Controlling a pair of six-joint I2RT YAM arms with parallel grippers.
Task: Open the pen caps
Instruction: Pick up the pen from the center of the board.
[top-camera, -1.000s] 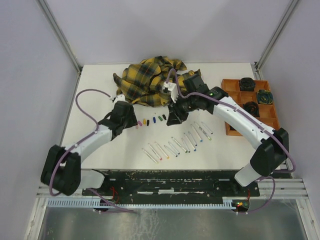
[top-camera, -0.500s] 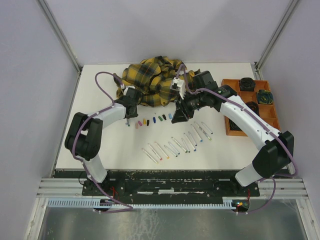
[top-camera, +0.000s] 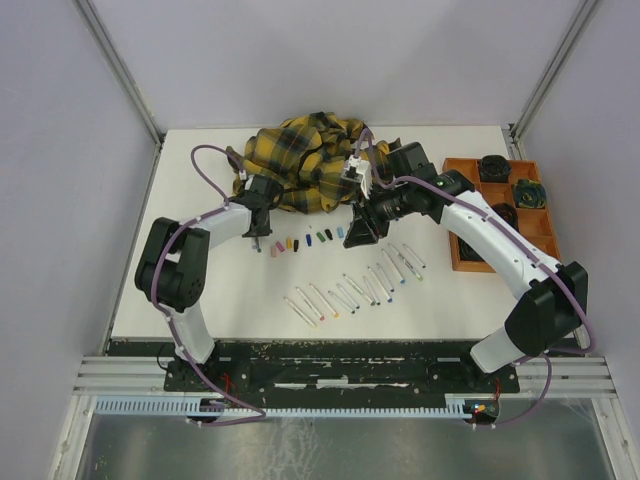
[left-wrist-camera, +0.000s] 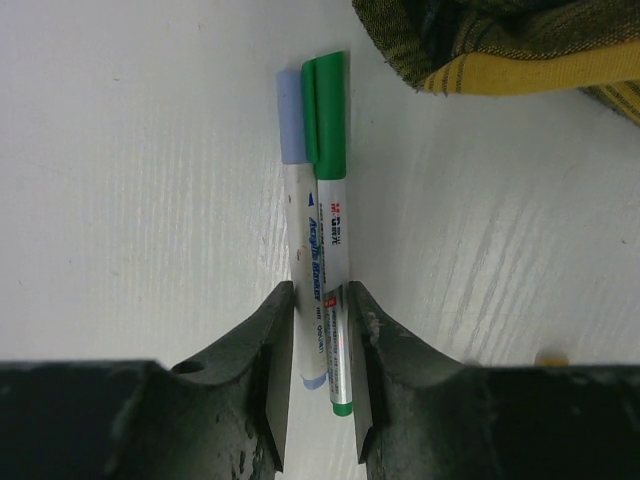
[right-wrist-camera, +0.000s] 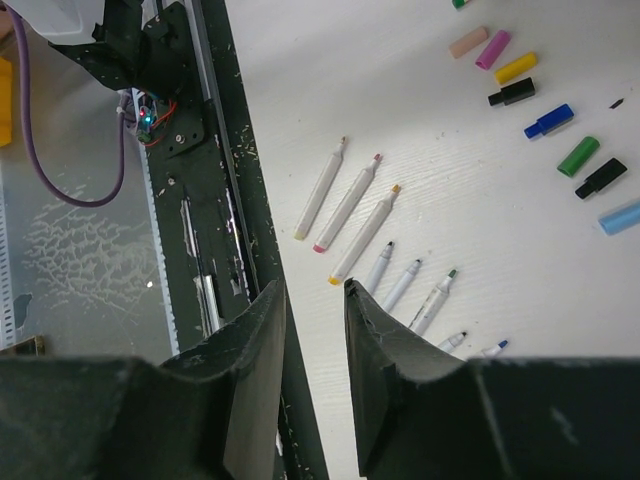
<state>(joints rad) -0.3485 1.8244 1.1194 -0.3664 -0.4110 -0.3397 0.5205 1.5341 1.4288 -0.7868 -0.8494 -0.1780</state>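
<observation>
Two capped pens lie side by side on the white table, one with a lavender cap (left-wrist-camera: 289, 115) and one with a green cap (left-wrist-camera: 326, 115). My left gripper (left-wrist-camera: 320, 300) is part open around their tail ends, not yet closed on them. From above, the left gripper (top-camera: 260, 230) stands at the left end of a row of loose pen caps (top-camera: 300, 242). Those caps (right-wrist-camera: 516, 68) also appear in the right wrist view, in pink, yellow, black, blue and green. Several uncapped pens (right-wrist-camera: 348, 203) lie nearer the front. My right gripper (right-wrist-camera: 315, 290) hangs open and holds nothing, high above the middle of the table.
A yellow-and-black plaid cloth (top-camera: 300, 165) is heaped at the back, just behind both grippers. An orange compartment tray (top-camera: 462, 212) with dark round things stands at the right. The dark metal frame (right-wrist-camera: 230, 150) runs along the table's near edge.
The left arm has swung back to the spot beside the cloth, and its jaws have narrowed around the two capped pens. The right gripper has shifted slightly right.
</observation>
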